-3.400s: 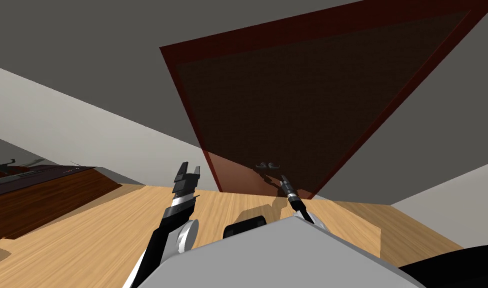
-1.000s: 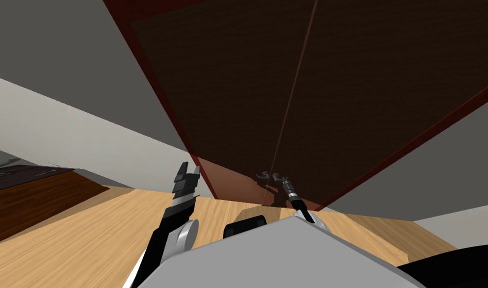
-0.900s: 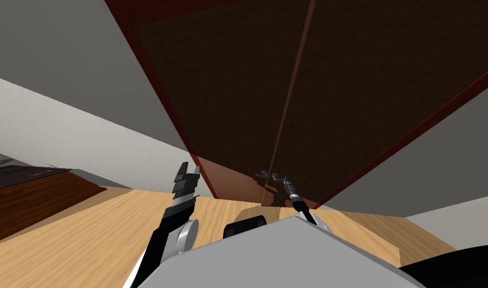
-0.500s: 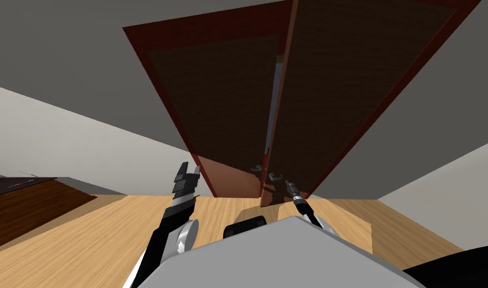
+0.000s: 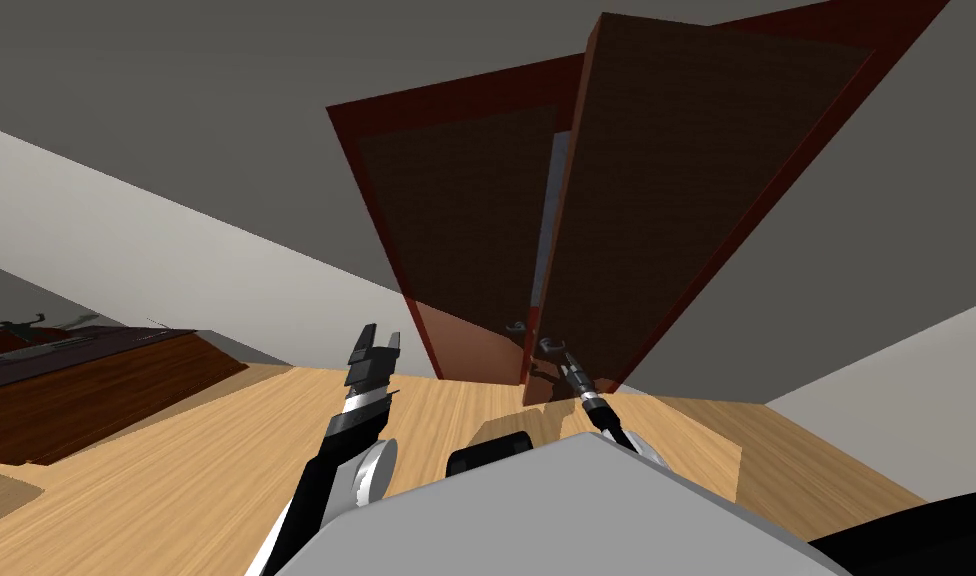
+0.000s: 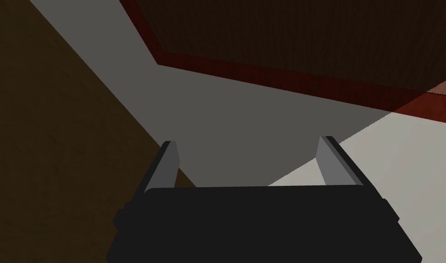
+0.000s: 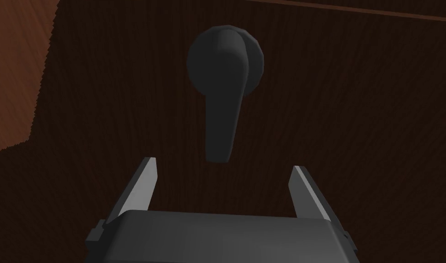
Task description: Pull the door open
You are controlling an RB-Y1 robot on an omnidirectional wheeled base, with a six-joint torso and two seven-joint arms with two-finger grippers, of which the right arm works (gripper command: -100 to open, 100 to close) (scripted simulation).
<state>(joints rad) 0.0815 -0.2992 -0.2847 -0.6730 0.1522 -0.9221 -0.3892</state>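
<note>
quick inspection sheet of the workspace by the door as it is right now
surface: light wood floor
job's things: dark door ajar, its free edge swung out from the red-brown frame with a pale gap between; dark lever handle on it
clutter: dark wood furniture off to my left
grippers: right gripper open, the handle's tip about level with its fingertips, not gripped; left gripper open, holding nothing, raised beside the frame
cables: nothing seen
surroundings: grey walls
</note>
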